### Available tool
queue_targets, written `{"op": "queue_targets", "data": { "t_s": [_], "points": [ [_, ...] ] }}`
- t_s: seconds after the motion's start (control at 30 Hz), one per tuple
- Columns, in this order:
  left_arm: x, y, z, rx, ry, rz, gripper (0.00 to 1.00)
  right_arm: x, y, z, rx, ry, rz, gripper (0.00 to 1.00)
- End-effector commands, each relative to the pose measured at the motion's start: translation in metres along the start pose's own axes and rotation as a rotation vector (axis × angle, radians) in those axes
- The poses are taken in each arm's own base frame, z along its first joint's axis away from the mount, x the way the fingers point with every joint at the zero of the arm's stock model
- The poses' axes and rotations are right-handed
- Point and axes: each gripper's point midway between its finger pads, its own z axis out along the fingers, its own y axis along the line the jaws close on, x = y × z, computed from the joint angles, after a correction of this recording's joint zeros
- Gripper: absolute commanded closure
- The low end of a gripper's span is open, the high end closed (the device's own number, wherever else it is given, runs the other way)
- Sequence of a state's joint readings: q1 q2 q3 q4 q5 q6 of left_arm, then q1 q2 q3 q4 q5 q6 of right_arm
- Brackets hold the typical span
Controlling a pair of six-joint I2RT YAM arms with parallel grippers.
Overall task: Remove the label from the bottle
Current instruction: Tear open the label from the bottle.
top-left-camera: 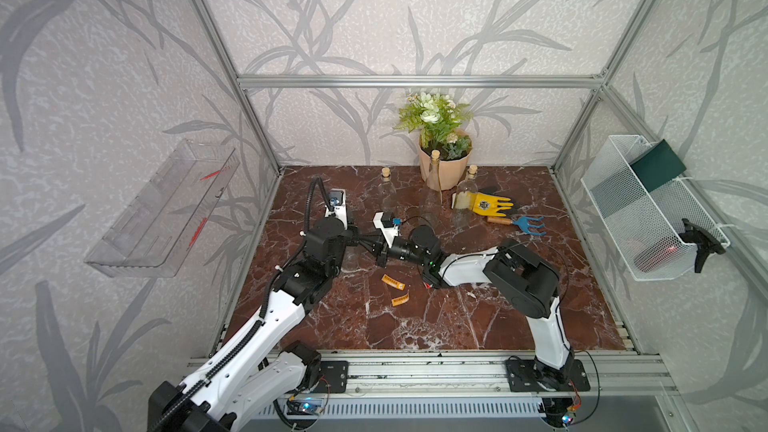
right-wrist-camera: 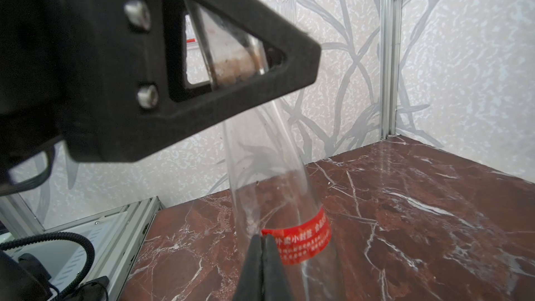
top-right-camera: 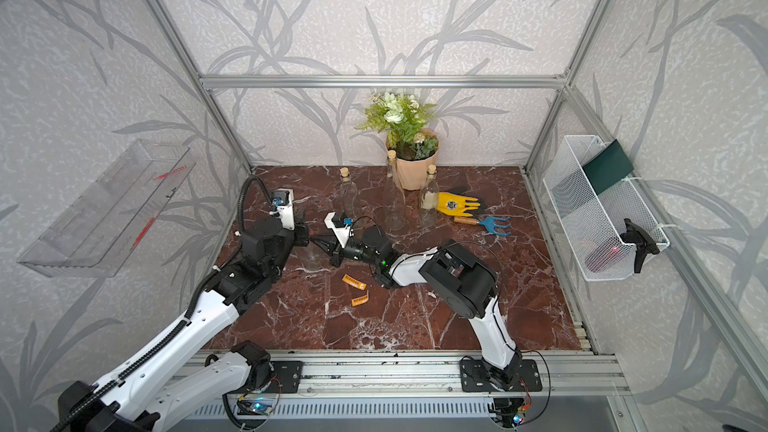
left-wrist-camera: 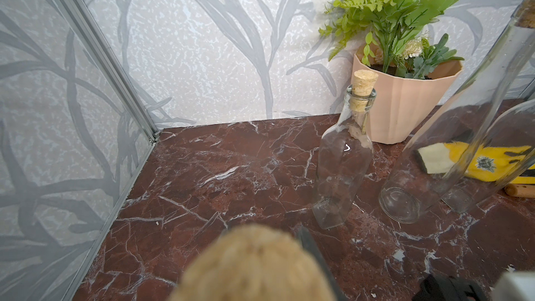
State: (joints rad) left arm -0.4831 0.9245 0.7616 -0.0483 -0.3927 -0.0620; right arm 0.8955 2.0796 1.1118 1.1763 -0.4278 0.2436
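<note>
Right wrist view puts the red label low on the clear bottle, as a band around its foot. The bottle stands upright on the tabletop, in its left half and about midway between the front and back edges. We see the band's near end lying straight ahead of the right gripper, whose jaws are clenched tight right at that end; whether the paper is caught between them we cannot tell. Up at the corked neck, the left gripper grasps the bottle and steadies it. We judge the right arm, nearer the label, is the one to peel, pulling around the upright axis. Nearer the front edge lie two orange strips.
</note>
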Motion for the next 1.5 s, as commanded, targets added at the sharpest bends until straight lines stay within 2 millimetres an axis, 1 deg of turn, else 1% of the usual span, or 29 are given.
{"op": "queue_targets", "data": {
  "t_s": [0.0,0.3,0.67,1.47],
  "points": [
    [-0.004,0.003,-0.002,-0.010,-0.021,0.002,1.00,-0.011,0.001,0.000,-0.007,-0.033,-0.008,1.00],
    [-0.003,0.004,-0.002,-0.014,-0.020,0.003,1.00,-0.015,0.002,-0.001,-0.008,-0.044,-0.013,1.00],
    [-0.003,0.005,-0.003,-0.015,-0.021,0.000,1.00,-0.022,-0.008,-0.005,0.015,-0.054,-0.012,1.00],
    [-0.001,0.006,-0.003,-0.025,-0.014,-0.010,1.00,-0.030,-0.015,-0.007,0.036,-0.055,-0.024,1.00]
  ]
}}
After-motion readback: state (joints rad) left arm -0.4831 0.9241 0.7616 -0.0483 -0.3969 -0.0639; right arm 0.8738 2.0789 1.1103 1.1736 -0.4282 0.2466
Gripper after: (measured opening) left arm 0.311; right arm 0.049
